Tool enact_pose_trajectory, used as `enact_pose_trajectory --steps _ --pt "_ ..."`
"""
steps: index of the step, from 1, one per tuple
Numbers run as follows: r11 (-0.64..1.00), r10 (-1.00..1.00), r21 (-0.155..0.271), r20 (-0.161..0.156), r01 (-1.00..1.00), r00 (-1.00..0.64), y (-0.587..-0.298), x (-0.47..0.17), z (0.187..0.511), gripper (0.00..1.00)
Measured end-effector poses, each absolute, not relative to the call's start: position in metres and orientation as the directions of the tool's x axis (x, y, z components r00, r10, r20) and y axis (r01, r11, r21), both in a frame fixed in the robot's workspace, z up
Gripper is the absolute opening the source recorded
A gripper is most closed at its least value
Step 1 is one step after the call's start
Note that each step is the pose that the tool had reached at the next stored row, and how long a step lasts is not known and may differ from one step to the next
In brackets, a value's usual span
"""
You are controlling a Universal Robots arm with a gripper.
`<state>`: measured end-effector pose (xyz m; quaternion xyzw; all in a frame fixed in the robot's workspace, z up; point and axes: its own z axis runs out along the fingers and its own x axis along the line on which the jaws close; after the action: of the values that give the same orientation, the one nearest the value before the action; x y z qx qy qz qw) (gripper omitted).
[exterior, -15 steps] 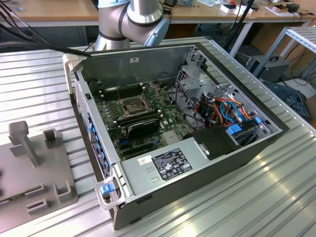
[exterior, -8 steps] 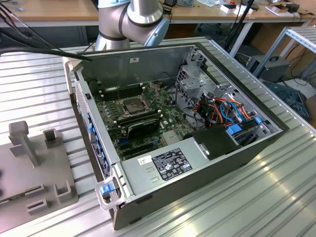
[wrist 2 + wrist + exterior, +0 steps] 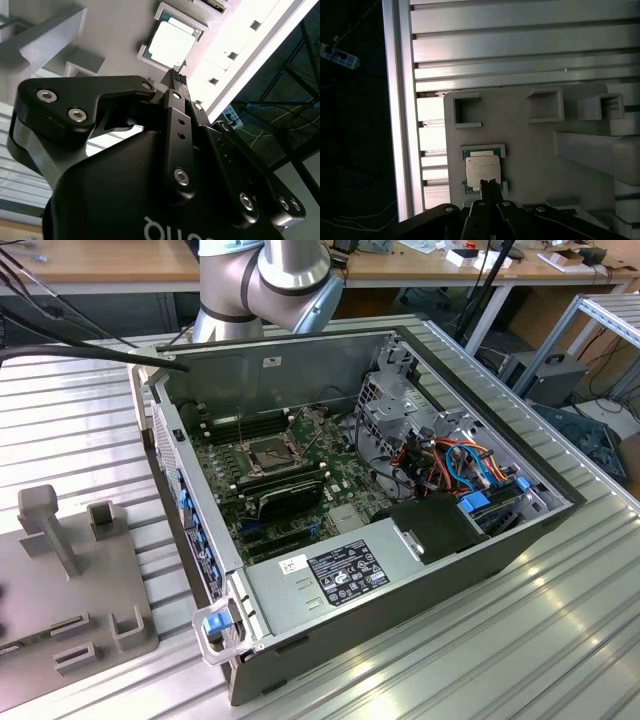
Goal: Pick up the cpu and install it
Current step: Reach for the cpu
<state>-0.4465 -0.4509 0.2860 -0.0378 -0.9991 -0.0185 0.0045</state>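
The cpu (image 3: 482, 169) is a small flat square chip with a silver-grey top. It lies in a shallow raised holder on the grey fixture plate (image 3: 530, 150), near the plate's edge, and also shows in the second wrist view as the cpu (image 3: 171, 44). My gripper (image 3: 487, 184) hangs above the chip and apart from it. Its two thin black fingers (image 3: 176, 79) are pressed together with nothing between them, their tips pointing at the chip's near edge. In the exterior view the motherboard's socket (image 3: 268, 453), a metal frame with a dark centre, sits inside the open computer case (image 3: 480, 560).
The fixture plate (image 3: 60, 580) lies at the exterior view's left, carrying upright posts (image 3: 50, 525) and small pockets. Inside the case are a grey power-supply box (image 3: 340, 575), a metal drive cage (image 3: 400, 405) and coloured cables (image 3: 470, 465). The table (image 3: 560, 640) is ribbed aluminium.
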Motion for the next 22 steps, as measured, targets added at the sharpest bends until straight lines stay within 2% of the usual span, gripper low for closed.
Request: enact_pose_trajectory --steps 22 --pt "0.996 0.075 0.036 0.010 0.076 -0.997 -0.451 -0.448 0.299 0.11"
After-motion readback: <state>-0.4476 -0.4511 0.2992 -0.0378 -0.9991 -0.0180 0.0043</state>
